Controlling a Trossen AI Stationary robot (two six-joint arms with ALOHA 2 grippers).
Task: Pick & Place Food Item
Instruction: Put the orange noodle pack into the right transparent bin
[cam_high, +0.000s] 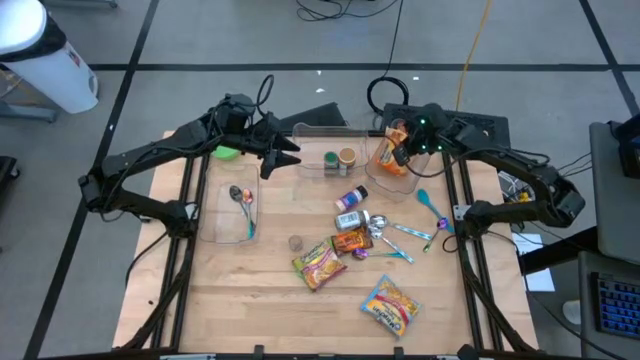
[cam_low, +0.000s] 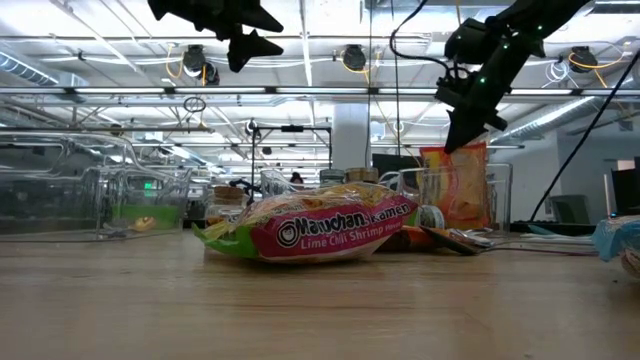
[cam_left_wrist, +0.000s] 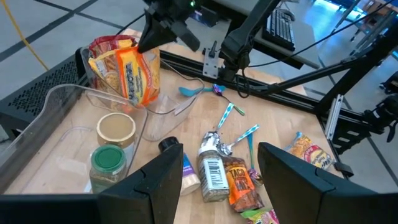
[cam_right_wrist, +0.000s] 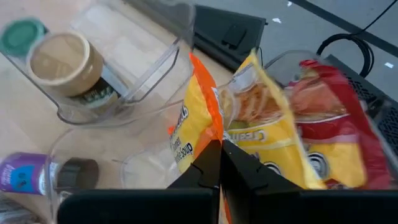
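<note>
Wooden table (cam_high: 250, 300) carries clear bins (cam_high: 322, 150), ramen packets (cam_high: 318, 264), spice bottle (cam_high: 351, 198), spoons (cam_high: 432, 204)

Packets (cam_high: 352, 243) clutter table (cam_high: 250, 300) centre — front left free.

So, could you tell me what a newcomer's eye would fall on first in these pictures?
Probably the right gripper, shut on an orange-and-yellow packet at the clear bin along the table's far right. Next, the Maruchan ramen pack lying in front of the scattered spoons, while the left gripper hangs open above the long clear tray.
</note>
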